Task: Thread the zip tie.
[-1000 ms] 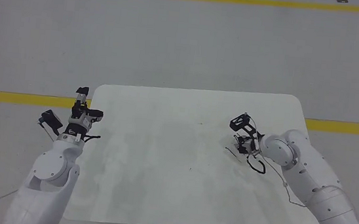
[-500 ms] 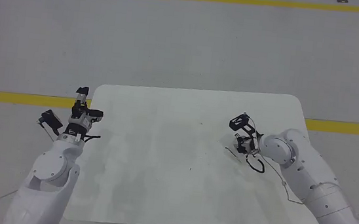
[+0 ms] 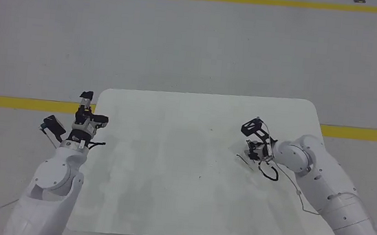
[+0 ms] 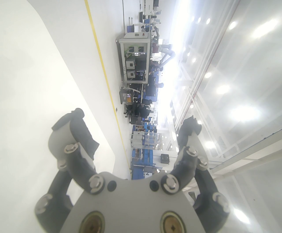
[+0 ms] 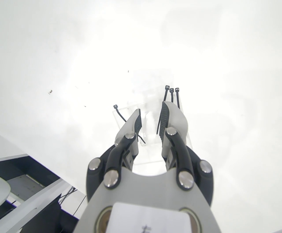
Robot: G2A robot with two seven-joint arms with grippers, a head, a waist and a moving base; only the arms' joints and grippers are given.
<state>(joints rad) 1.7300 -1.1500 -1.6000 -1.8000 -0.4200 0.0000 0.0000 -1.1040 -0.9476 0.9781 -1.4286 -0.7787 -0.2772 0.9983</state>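
Several black zip ties stand in a clear plastic holder (image 5: 152,123) on the white table (image 3: 183,172). Three zip ties (image 5: 171,95) stick up close together, and a single zip tie (image 5: 119,113) leans off to the other side. My right gripper (image 5: 151,107) is open, its fingers straddling the holder, and one pad (image 5: 163,119) is right beside the three ties without gripping them. From above, the right gripper (image 3: 254,151) is over the table's right part, with a zip tie (image 3: 241,158) showing beside it. My left gripper (image 4: 133,120) is open and holds nothing at the table's left edge (image 3: 86,112).
A thin black cable (image 3: 269,174) loops from the right wrist down to the table. Small dark specks (image 5: 50,92) lie on the tabletop. The table's rounded corner (image 4: 46,28) is beside the left gripper. A yellow floor line (image 3: 24,103) runs behind the table.
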